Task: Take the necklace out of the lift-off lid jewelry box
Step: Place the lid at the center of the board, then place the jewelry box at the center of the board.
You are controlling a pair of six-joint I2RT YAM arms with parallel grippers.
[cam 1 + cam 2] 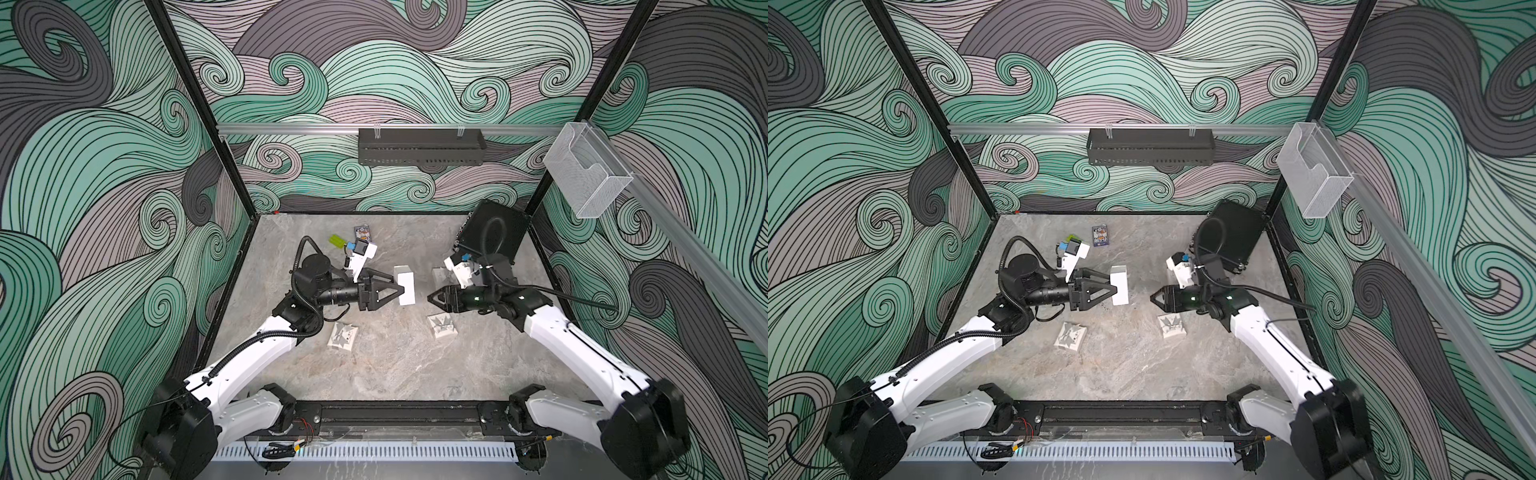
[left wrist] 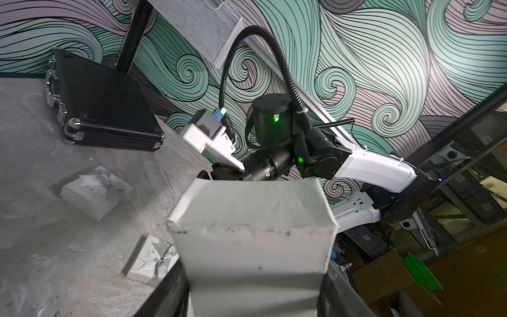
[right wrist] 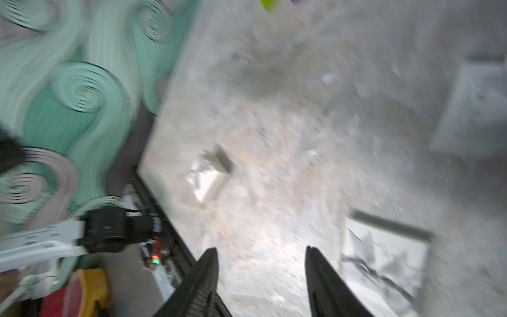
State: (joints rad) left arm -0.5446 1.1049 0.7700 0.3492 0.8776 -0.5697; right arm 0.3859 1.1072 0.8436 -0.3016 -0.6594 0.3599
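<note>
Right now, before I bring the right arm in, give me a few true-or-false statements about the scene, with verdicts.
1. The left gripper holds the white box. True.
2. The right gripper grips something. False: its jaws stand apart with nothing between.
3. The black case sits on the left arm's side. False: it is in the far corner on the right arm's side.
4. A patterned box lies on the table, untouched. True.

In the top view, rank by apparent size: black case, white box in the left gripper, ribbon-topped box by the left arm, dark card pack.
1. black case
2. white box in the left gripper and ribbon-topped box: about alike, unranked; the held one may sit nearer the camera
3. dark card pack
</note>
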